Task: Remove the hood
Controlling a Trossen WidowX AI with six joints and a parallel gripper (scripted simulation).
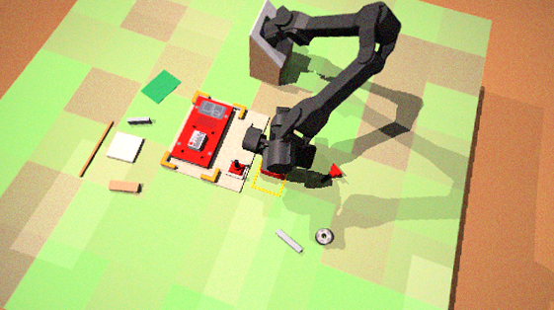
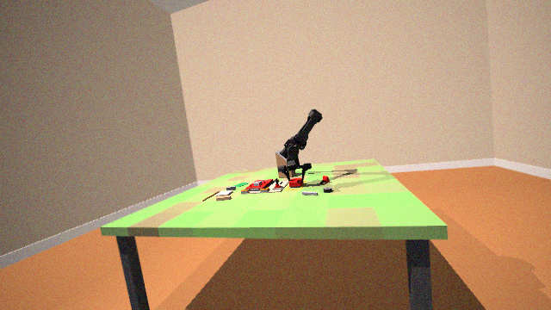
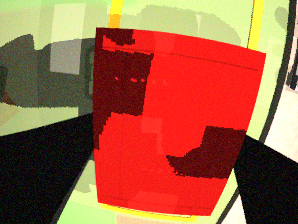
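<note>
My gripper [image 2: 296, 180] [image 3: 168, 131] is shut on the red hood [image 1: 274, 174] [image 2: 295, 183] [image 3: 190, 95], with one black finger at each side. The hood is low, close to the table top, over the marked area, a yellow outline [image 1: 266, 191] [image 3: 255, 25]. Yellow line shows past the hood's upper and lower edges in the wrist view. Whether the hood touches the table cannot be told. The arm hides much of the hood in the top view. The red toy car [image 1: 213, 142] [image 2: 263, 183] sits between orange corner brackets, left of the gripper.
A pale board [image 1: 247, 123] bears the car and a small red part with a black knob [image 1: 236, 167]. A red and black piece [image 1: 336, 171] lies to the right. Toward the front are a grey bar [image 1: 289, 240] and a wheel [image 1: 326, 236]. A white block [image 1: 125, 147] lies at left.
</note>
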